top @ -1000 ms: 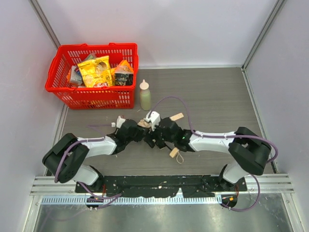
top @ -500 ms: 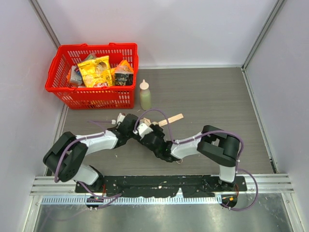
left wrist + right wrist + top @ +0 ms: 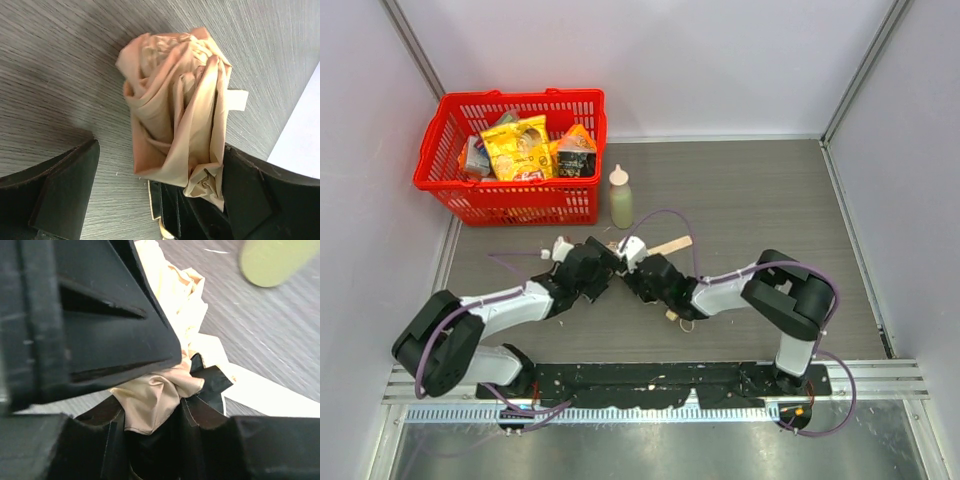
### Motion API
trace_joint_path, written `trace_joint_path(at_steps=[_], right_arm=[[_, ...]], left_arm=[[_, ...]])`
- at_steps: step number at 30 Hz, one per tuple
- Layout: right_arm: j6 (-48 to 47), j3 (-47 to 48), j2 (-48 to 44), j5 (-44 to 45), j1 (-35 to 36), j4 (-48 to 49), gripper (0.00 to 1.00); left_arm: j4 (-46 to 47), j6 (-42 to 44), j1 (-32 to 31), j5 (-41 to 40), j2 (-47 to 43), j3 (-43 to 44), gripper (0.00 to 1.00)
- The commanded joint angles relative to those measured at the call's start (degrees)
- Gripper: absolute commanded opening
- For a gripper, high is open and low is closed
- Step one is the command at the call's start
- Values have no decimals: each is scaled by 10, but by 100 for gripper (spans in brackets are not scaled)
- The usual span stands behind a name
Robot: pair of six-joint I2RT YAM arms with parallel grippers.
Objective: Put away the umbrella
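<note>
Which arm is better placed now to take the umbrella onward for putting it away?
Right, probably. The right end effector has the cream fabric of the umbrella bunched between its fingers, apparently gripped. The left end effector stands open, fingers wide on either side of the bundle, holding nothing.

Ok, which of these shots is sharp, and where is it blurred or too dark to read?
Top external: evenly lit and sharp, with no glare on the table. Left wrist: the umbrella is crisp and warmly lit, while the left hand's fingers are dark with little detail. Right wrist: the green bottle is a blur, and a near black part fills the left of the picture.
</note>
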Motion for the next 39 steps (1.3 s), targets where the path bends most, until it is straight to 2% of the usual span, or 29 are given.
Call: trace_joint_path(at_steps=[1, 2, 7, 9, 10, 12, 14, 16, 17, 18, 19, 20, 22, 23, 26, 27, 30, 39], right_arm=[[88, -50, 38, -300, -61, -60, 1], [100, -54, 42, -350, -79, -42, 1], [131, -55, 75, -484, -126, 4, 1], [164, -56, 94, -535, -151, 41, 1], [185, -54, 99, -563, -157, 55, 1], [192, -47, 99, -569, -162, 43, 1], [187, -42, 90, -546, -161, 14, 1], [183, -32, 74, -507, -161, -33, 2], [183, -29, 56, -481, -159, -49, 6], [185, -29, 44, -459, -157, -70, 17], [187, -28, 23, -425, -153, -84, 21], [187, -22, 11, -411, -152, -115, 34], [181, -9, -20, -340, -142, -177, 67], [162, -6, -46, -299, -136, -193, 70], [114, 2, -101, -182, -97, -246, 76], [86, 4, -125, -115, -68, -253, 77], [50, 22, -143, -58, -29, -261, 79], [-7, 94, -25, 71, 22, -232, 80]], left_arm=[[-71, 51, -8, 14, 31, -26, 100], [-65, 54, -7, 19, 46, -23, 100], [-47, 69, -3, 5, 107, -10, 100], [-47, 80, -3, -17, 113, -15, 93], [-32, 86, -2, -24, 115, -21, 87], [-15, 91, -1, -25, 115, -37, 64], [7, 88, -1, -15, 114, -54, 38], [29, 82, -1, -2, 114, -68, 23], [37, 79, 0, 4, 121, -73, 12], [41, 76, -1, 11, 124, -75, 3], [43, 73, 0, 18, 128, -75, 0], [46, 73, -1, 24, 135, -76, 0], [55, 66, 0, 34, 140, -79, 0], [62, 63, -1, 40, 143, -83, 0], [62, 52, 0, 53, 143, -83, 0], [62, 51, -1, 57, 143, -83, 0], [57, 48, -1, 63, 140, -79, 0], [37, 45, 0, 70, 132, -68, 0]])
